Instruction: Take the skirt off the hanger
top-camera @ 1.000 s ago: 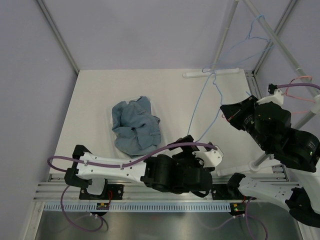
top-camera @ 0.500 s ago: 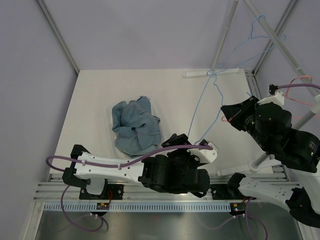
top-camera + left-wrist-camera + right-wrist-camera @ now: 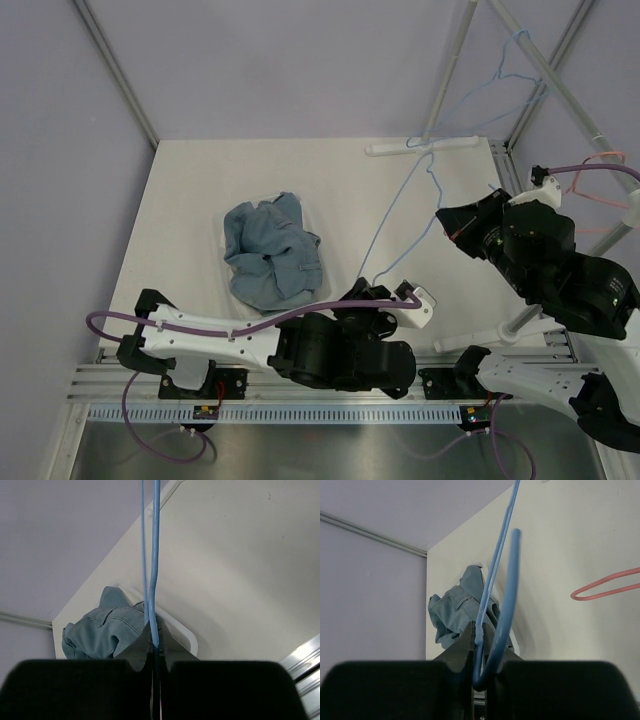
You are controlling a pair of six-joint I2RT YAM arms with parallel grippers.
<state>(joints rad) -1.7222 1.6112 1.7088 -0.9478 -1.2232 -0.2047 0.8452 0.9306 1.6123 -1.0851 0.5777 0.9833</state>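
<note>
The blue denim skirt (image 3: 270, 252) lies crumpled on a white tray (image 3: 192, 642), off the hanger; it also shows in the wrist views (image 3: 100, 632) (image 3: 452, 612). The blue wire hanger (image 3: 156, 555) stretches in the air between my two grippers. Near the table's front edge my left gripper (image 3: 372, 285) (image 3: 154, 630) is shut on the hanger's lower wire. At the right, my right gripper (image 3: 447, 222) (image 3: 480, 627) pinches the thin wire by the hook (image 3: 512, 580), whose bend sits between its fingers.
A white rack pole (image 3: 445, 75) rises at the back right from a base bar (image 3: 430, 147). A light blue hanger (image 3: 510, 60) hangs on the rack. A pink hanger (image 3: 600, 160) (image 3: 605, 587) is beside the right arm.
My left gripper has closed on the hanger's lower wire and risen slightly. The right gripper has stayed almost still with the hook.
</note>
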